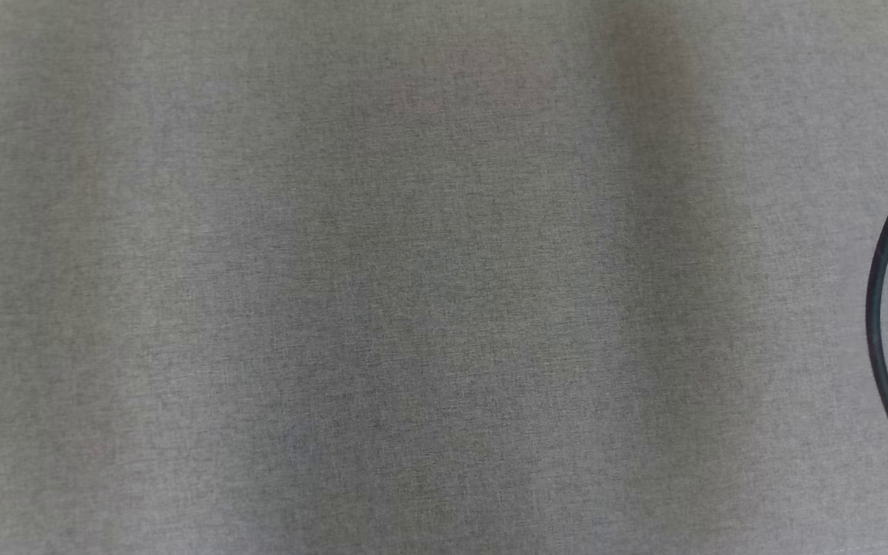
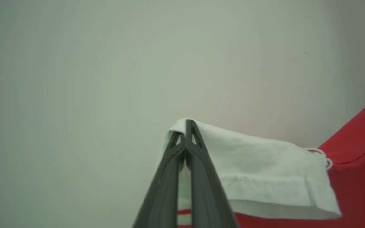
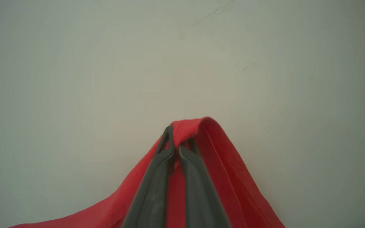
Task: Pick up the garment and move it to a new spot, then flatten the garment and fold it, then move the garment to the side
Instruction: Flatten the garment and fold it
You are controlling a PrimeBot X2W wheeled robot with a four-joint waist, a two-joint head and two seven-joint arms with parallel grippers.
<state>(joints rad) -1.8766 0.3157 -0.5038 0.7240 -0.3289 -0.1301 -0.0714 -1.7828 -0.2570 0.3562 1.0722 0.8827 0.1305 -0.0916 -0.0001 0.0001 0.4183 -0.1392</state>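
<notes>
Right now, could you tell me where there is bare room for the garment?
The grey surface is bare from the head view's left edge to the black cable curving at the right; that side has only the cable.

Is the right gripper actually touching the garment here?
Touching. The right wrist view shows the right gripper shut on a raised red fold of the garment, with the fabric pinched in it.

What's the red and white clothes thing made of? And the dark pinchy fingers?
The red and white garment: soft matte cloth, maybe cotton; drapes, hem stitched. The long dark fingers of the left gripper: probably hard plastic, smooth, moulded holes near tips.
</notes>
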